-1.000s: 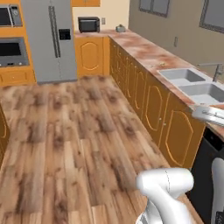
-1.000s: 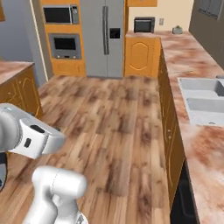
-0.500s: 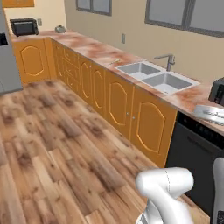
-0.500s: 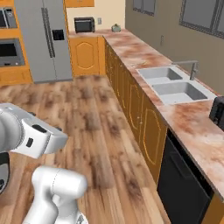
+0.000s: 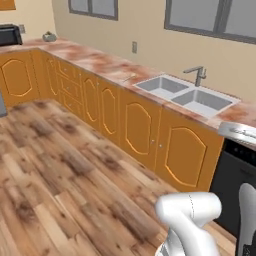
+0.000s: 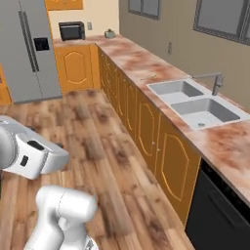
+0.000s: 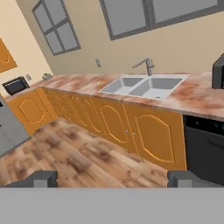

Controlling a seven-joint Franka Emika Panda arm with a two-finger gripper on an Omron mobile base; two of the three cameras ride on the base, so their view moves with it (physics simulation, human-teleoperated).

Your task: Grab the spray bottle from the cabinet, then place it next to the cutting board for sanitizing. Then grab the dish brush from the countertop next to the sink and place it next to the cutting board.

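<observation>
The dish brush [image 6: 152, 76] seems to be the small pale sliver lying on the desk [image 5: 100, 61] just beside the sink [image 5: 187, 95], off the corner of the basin farther from the robot; it is too small to make out its head or handle. The sink is a grey double basin set into the pinkish marbled desk, with a curved faucet [image 5: 198, 75] standing behind it against the wall. Under the desk runs a row of orange cupboard doors [image 5: 135, 130] with arched panels, and a black dishwasher front [image 6: 215, 219] sits at the near end, past the sink.

Farther along the desk, well apart from the sink, stand a small greyish dish [image 6: 110, 33] and a black box-shaped appliance [image 6: 72, 31] in the corner. A grey fridge [image 6: 29, 49] stands beyond that corner, and a bit of an orange wall cabinet [image 6: 63, 4] shows above the appliance. Windows [image 7: 131, 15] run along the beige wall over the desk.

The white arm [image 5: 190, 215] is folded low over the wooden floor [image 5: 60, 175], well apart from the desk. In the hand view the fingers [image 7: 43, 178] are spread wide apart with nothing between them, facing the sink from across the floor.
</observation>
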